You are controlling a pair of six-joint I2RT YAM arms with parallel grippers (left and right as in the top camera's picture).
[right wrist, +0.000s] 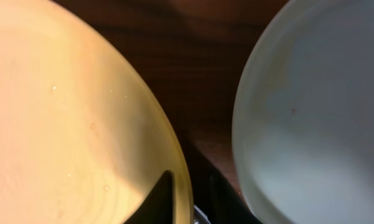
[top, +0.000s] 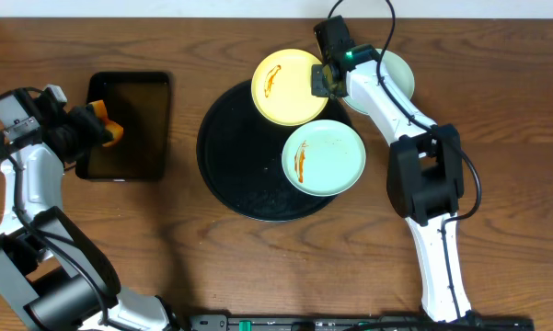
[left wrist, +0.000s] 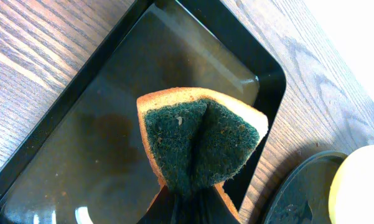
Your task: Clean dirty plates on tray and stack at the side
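The large round black tray [top: 230, 156] holds a pale yellow plate [top: 285, 87] with an orange streak, tilted at the tray's far edge, and a mint-green plate [top: 324, 156] with a brown streak. A second mint plate [top: 397, 78] lies on the table to the right. My right gripper [top: 324, 81] is closing on the yellow plate's [right wrist: 68, 112] right rim; the mint plate [right wrist: 311, 112] is beside it. My left gripper [top: 99, 129] is shut on a folded orange-and-green sponge [left wrist: 199, 143] above the rectangular tray.
A smaller rectangular black tray [top: 129, 124] with brownish liquid sits at the left, seen close in the left wrist view [left wrist: 81, 124]. The round tray's edge [left wrist: 299, 193] shows at that view's lower right. Bare wooden table surrounds both trays.
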